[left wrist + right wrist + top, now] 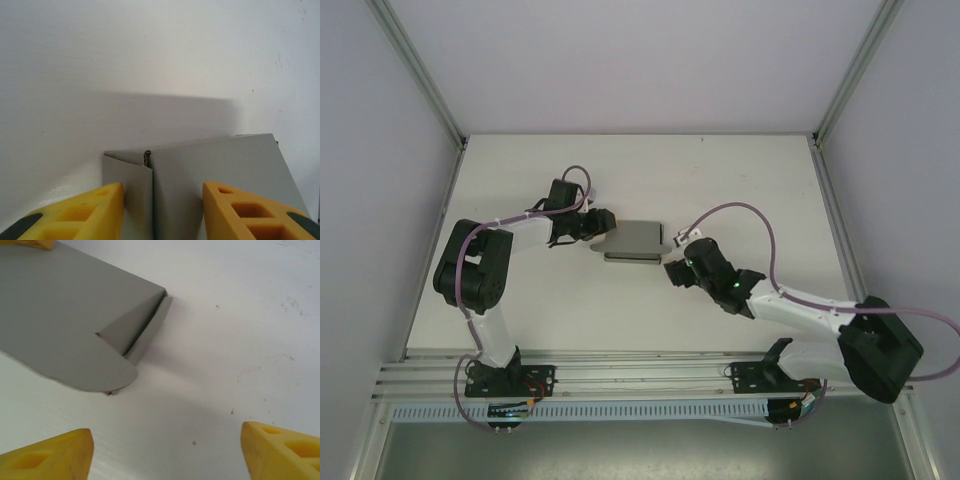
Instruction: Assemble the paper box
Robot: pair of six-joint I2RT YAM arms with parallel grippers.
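- Two arms stand on bases at the near edge of the table. Each elbow is bent outward and each forearm angles in towards the centre.
- Right gripper: jaws are spread wide over bare table, just short of the right end of the paper box.
- Left gripper: fingers straddle the left end flap of the box. They do not pinch the card yet, as the jaws are still part open.
- The box lies mid-table between both grippers. The right wrist view crops its far side.
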